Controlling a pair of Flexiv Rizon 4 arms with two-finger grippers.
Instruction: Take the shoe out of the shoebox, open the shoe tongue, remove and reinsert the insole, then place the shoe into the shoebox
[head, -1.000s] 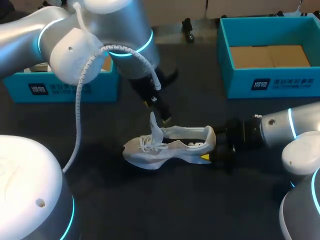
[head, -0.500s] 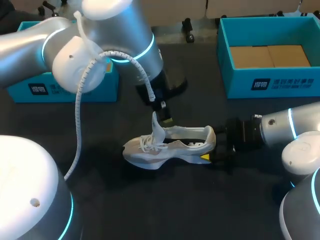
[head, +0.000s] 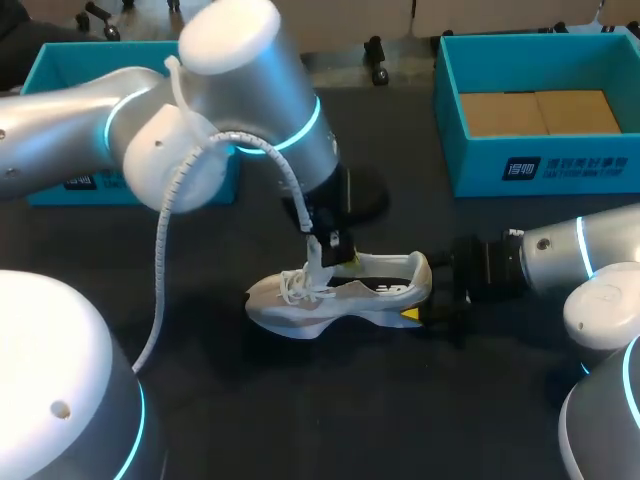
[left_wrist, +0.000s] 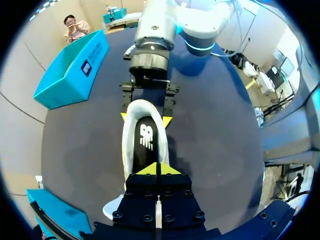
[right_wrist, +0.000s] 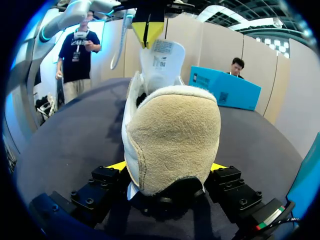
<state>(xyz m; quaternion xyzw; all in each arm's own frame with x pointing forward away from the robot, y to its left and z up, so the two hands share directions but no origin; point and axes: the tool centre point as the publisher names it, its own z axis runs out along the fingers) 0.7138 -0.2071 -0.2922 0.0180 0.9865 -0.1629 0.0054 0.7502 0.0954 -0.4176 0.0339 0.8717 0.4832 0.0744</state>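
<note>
Head view, left to right: a teal box (head: 90, 185) sits upper left. The left gripper (head: 345, 258) is at frame centre, tips pressed together with nothing visible between them, still moving at the shoe's mouth just beside the upright tongue (head: 314, 258). I can't tell whether it touches the tongue.

The shoe (head: 340, 292) lies on the table (head: 300, 400) at centre, out of the box. Its long axis runs left-right in the frame, toe left, heel right. The right gripper (head: 428, 290) at centre right clamps the heel from both sides. The open shoebox (head: 540, 165) is upper right, well apart from the shoe.

Key relation: the insole (left_wrist: 145, 145) lies right under and ahead of the left tips, running toward the heel. The left arm is the one over the opening and the right is busy as anchor — so I'd judge the insole pull falls to the left, which must spread its fingers first.

Versus a second ago, the left gripper has dropped from up-left of the tongue down to the mouth. The shoe and right gripper are unchanged.
</note>
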